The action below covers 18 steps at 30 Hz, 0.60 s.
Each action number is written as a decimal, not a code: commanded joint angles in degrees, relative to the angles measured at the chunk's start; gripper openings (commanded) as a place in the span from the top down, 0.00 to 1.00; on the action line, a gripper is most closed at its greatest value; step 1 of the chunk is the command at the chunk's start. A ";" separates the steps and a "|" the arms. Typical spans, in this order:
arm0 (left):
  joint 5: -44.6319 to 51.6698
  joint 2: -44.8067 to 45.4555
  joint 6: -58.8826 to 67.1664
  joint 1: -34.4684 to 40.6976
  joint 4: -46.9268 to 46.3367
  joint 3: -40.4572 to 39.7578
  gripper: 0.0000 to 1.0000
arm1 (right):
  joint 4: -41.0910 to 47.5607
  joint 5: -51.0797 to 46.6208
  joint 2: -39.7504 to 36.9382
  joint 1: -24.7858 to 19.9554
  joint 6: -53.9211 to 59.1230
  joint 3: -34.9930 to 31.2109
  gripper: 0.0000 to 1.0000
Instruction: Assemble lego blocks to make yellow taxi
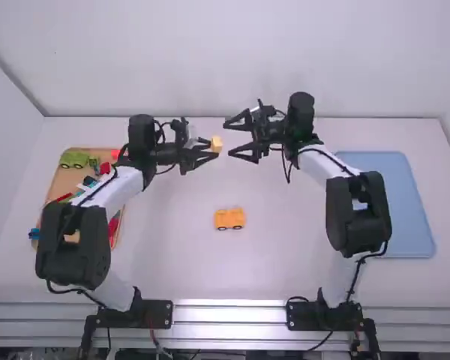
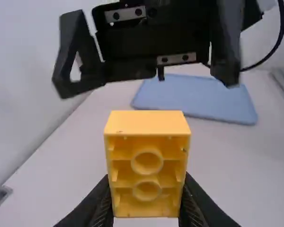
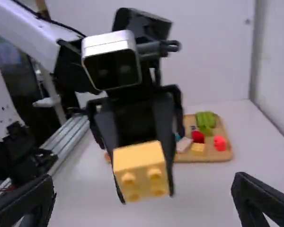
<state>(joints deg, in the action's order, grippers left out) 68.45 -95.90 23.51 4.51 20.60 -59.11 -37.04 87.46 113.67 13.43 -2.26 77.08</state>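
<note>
Held up over the table's far middle, my left gripper (image 1: pixel 210 147) is shut on a yellow block (image 1: pixel 217 144). In the left wrist view the block (image 2: pixel 146 163) turns its hollow underside to the camera, between the fingertips of the left gripper (image 2: pixel 146 208). The right wrist view shows the block's studs (image 3: pixel 141 171). Facing it from the right, my right gripper (image 1: pixel 236 136) stands open and apart from the block; its own fingers are wide apart in the right wrist view (image 3: pixel 144 201). A yellow taxi body with dark wheels (image 1: pixel 229 219) rests on the table nearer the arm bases.
A wooden tray (image 1: pixel 58 180) at the left holds loose coloured blocks, including a green car-shaped piece (image 1: pixel 74 159). At the right lies a blue tray (image 1: pixel 397 202). The left forearm passes over part of the wooden tray.
</note>
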 commanded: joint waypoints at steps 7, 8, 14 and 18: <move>7.61 -0.98 -7.04 1.75 4.11 0.20 0.97 | 0.15 1.20 0.68 2.29 -0.48 2.03 0.27; 7.54 -0.98 -7.28 1.77 4.11 0.20 0.97 | 0.15 1.22 0.68 2.38 -0.46 2.03 0.32; 7.15 -0.98 -7.63 1.51 5.09 0.20 0.98 | 0.15 1.25 0.68 2.25 -0.37 2.03 0.47; 7.17 -0.98 -7.63 2.03 6.32 0.20 0.95 | 0.17 1.25 0.68 2.36 -0.35 2.03 0.50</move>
<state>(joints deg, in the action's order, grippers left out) 73.67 -96.75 16.23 6.15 26.46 -59.07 -36.71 88.27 113.67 15.64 -2.50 77.08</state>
